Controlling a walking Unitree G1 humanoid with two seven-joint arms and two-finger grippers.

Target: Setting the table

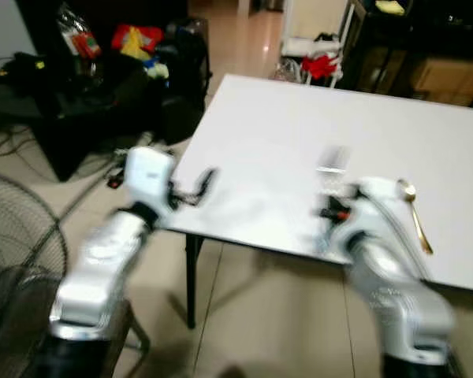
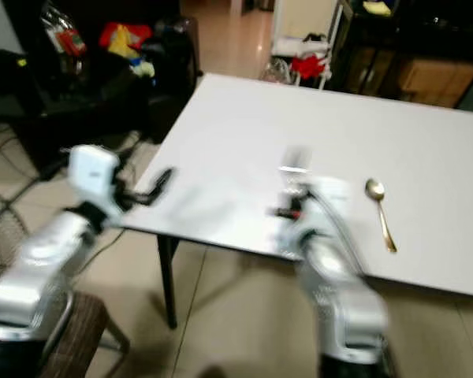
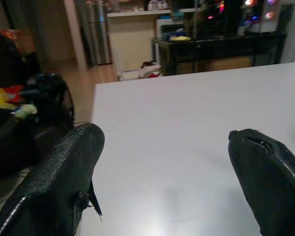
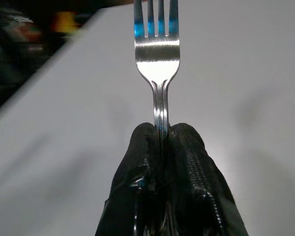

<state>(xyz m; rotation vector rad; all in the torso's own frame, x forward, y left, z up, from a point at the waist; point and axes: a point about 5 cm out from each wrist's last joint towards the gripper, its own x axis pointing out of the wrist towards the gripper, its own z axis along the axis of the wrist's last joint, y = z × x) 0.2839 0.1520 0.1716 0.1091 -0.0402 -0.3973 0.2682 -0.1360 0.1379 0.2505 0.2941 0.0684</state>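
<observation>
A: Where is the right tool sitting, and what are its 2 black fingers doing?

B: It is hanging over the near part of the white rectangular worktop, and the fingers are pressing together on the handle of a shiny silver metal fork. The fork is pointing straight out from the fingertips, its tines aiming across the white surface. The head views are blurring that arm, but the fork is not touching the surface.

A: And the left tool?

B: It is reaching in at the worktop's near left corner. Its 2 fingers are standing wide apart with nothing between them, and the white top is showing through the gap.

A: Is any other cutlery lying out?

B: A gold-coloured metal spoon is lying flat near the front edge, to the right of the right arm, with its bowl pointing away from the robot.

A: What is surrounding the worktop?

B: Pale floor tiles are running underneath, a round wire fan guard is standing at the far left, and dark furniture with red and yellow items is sitting beyond the left corner.
</observation>
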